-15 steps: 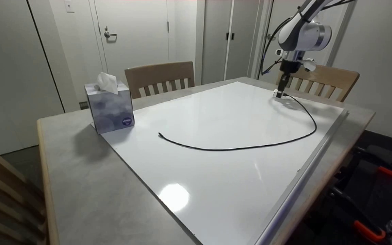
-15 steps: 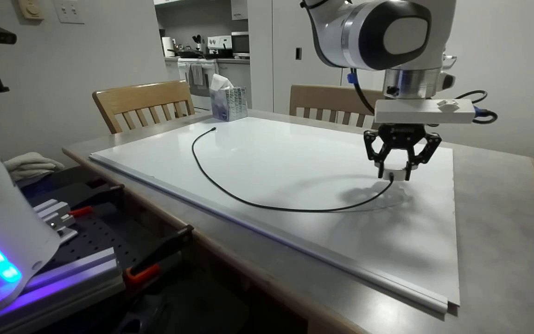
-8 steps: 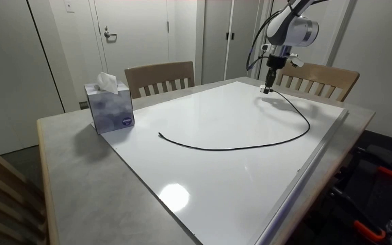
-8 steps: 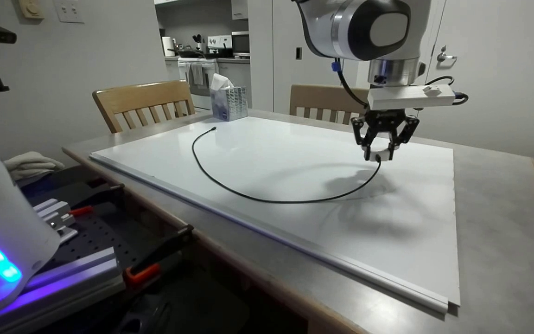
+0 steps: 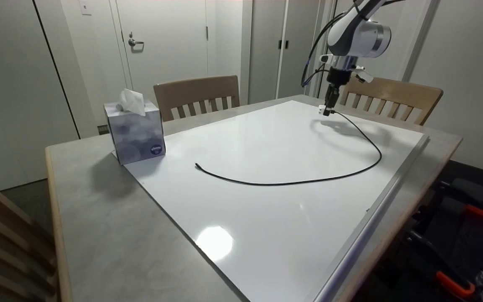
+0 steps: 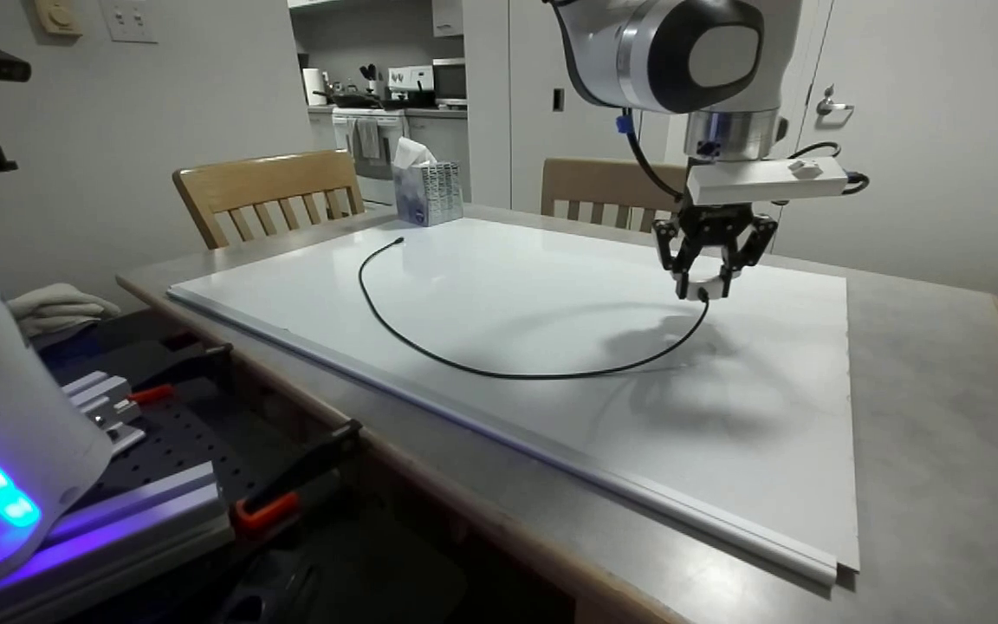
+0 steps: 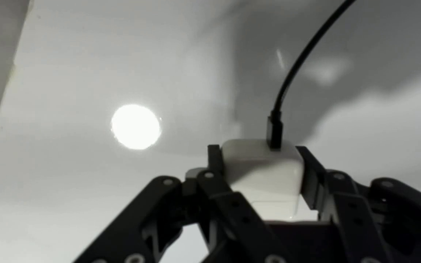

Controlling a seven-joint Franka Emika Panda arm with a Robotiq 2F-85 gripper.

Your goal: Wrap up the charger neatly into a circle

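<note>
The charger is a white block with a long black cable [image 6: 512, 377] plugged into it. My gripper [image 7: 262, 162] is shut on the white block [image 7: 269, 182], a finger pressed to either side, with the cable's plug [image 7: 275, 133] in its far face. In an exterior view the gripper [image 6: 704, 289] holds the block a little above the white board, and the cable slopes down from it. Most of the cable lies on the board in one wide open curve, visible in both exterior views. Its free end [image 5: 198, 166] rests towards the tissue box.
A white board [image 5: 233, 147] covers much of the grey table [image 5: 99, 235], with a raised metal rail [image 6: 551, 459] along one edge. The tissue box [image 5: 136, 130] stands on a board corner. Wooden chairs [image 6: 269, 186] surround the table. Clamps [image 6: 269, 511] sit near the robot base.
The gripper has carried the block away from the rail and slightly up, and is still moving. The cable's near part followed, its bend shifting; the free end stayed put.
</note>
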